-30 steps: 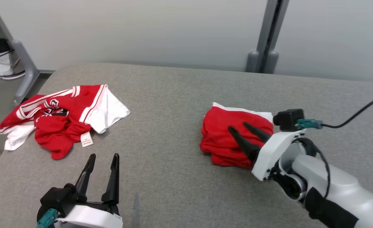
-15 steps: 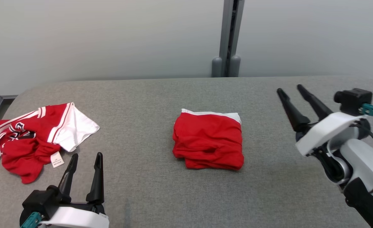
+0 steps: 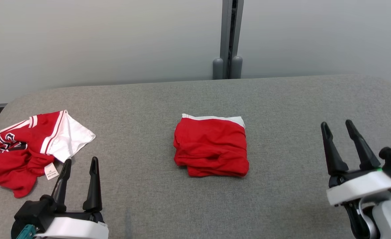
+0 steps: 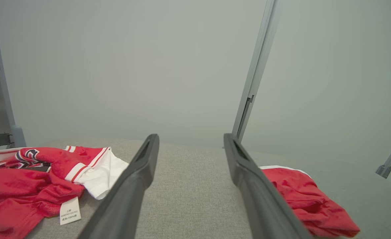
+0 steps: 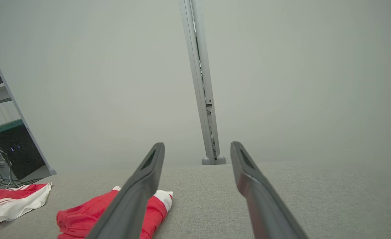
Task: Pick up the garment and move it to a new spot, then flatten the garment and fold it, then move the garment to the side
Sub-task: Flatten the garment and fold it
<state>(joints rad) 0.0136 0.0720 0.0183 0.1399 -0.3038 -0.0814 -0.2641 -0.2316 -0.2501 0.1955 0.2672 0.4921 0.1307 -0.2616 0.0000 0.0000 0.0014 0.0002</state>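
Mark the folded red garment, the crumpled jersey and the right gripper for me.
folded red garment (image 3: 211, 147): head view, middle of its top red layer.
crumpled jersey (image 3: 29, 157): head view, red fabric beside the white panel.
right gripper (image 3: 336, 123): head view, midway between its fingertips.

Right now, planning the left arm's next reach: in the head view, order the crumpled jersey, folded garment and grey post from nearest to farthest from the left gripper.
1. Crumpled jersey, just left of the left gripper.
2. Folded garment, centre of the table, to the gripper's right.
3. Grey post, beyond the table's far edge.
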